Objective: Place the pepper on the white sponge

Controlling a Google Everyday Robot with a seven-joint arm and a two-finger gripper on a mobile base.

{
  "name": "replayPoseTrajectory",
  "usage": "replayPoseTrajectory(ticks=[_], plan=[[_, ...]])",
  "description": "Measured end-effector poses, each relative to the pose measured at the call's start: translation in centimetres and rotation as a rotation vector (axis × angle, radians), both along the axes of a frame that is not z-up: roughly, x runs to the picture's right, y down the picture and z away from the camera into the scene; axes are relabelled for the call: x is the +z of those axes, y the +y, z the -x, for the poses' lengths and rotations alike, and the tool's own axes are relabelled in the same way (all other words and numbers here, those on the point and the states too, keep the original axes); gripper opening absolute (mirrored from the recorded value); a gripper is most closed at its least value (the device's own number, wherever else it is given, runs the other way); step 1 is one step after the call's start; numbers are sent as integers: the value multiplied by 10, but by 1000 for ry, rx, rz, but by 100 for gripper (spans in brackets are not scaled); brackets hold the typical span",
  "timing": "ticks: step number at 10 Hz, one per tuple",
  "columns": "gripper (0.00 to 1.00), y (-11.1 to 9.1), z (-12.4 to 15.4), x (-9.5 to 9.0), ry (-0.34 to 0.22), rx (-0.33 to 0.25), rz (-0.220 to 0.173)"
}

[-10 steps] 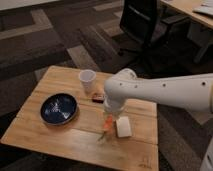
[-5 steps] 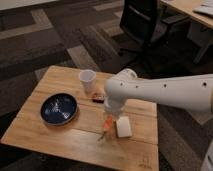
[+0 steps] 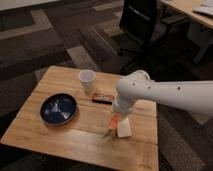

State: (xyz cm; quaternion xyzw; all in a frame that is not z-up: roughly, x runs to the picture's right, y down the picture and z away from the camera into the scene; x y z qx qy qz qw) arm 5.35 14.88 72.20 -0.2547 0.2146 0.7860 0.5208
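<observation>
The pepper (image 3: 114, 121) hung at a slant just above the wooden table (image 3: 60, 137), its orange-red body only overlapping in my view the left edge of the white sponge (image 3: 124, 128), its thin tip pointing down and away from the sponge toward the table's front. The gripper (image 3: 116, 116) sat directly over the pepper's upper end, beside the sponge only in my view, and appeared to have hold of it, though I could not tell how far the jaws stood apart. Left of the sponge lay a blue bowl (image 3: 58, 109); behind the sponge stood a white cup (image 3: 87, 81) and a small dark box (image 3: 102, 98).
</observation>
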Motion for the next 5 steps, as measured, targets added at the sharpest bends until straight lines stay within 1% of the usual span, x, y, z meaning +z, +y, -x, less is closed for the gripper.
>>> replayPoseTrajectory(ticks=[3, 5], plan=[[0, 1, 0, 0, 0, 1, 2], [0, 10, -10, 6, 3, 13, 16]])
